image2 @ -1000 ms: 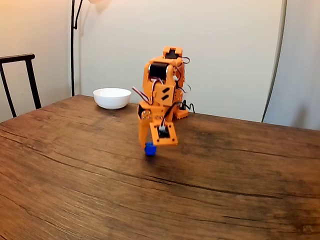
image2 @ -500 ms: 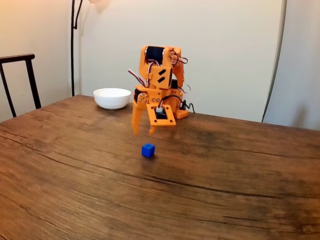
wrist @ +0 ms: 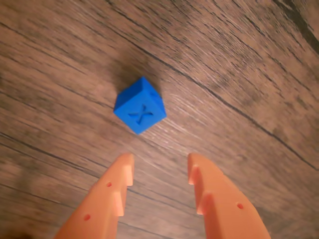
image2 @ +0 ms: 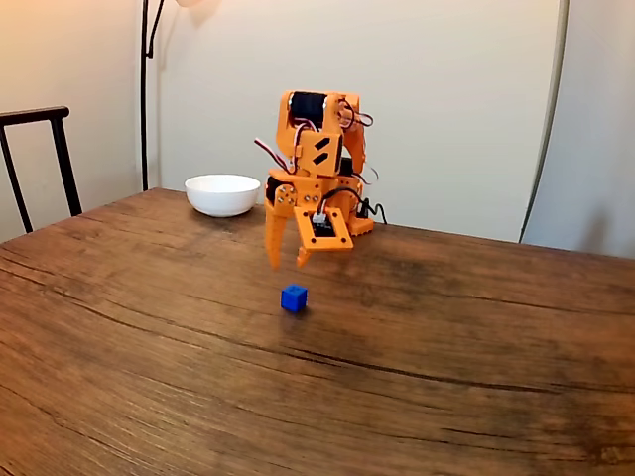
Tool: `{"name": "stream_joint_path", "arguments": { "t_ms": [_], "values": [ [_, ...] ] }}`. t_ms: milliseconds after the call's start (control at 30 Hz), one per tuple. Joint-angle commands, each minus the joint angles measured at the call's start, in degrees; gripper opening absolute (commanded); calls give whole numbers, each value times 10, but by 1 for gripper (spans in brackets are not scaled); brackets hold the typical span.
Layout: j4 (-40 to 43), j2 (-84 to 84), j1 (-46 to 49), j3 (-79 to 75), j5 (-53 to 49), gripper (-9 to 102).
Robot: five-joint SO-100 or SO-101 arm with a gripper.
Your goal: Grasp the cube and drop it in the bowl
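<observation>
A small bright-blue cube (image2: 293, 297) lies on the wooden table (image2: 417, 377); in the wrist view the cube (wrist: 140, 105) shows an X pressed into one face. My orange gripper (image2: 287, 264) hangs open a little above and behind it, nothing between the fingers. In the wrist view the gripper (wrist: 158, 167) enters from the bottom edge, its two fingertips apart and short of the cube. The white bowl (image2: 222, 194) stands at the back left of the table, beside the arm's base.
A dark chair (image2: 40, 159) stands past the table's left edge, and a thin lamp pole (image2: 145, 89) rises behind the bowl. Cables (image2: 372, 210) trail from the arm's base at the back.
One second ago the gripper was down at the cube on the table. It has lifted up and back, open, and the cube stays on the table.
</observation>
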Motion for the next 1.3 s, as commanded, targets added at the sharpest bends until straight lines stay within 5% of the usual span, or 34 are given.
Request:
{"name": "stream_joint_path", "arguments": {
  "t_ms": [0, 133, 567, 767, 1267],
  "values": [
    [1, 10, -3, -26, 14, 20],
    [-4, 10, -3, -21, 20, 32],
    [7, 9, -11, 6, 148, 34],
    [-1, 9, -29, 54, 164, 45],
    [-19, 9, -25, 58, 163, 45]
  ]
}}
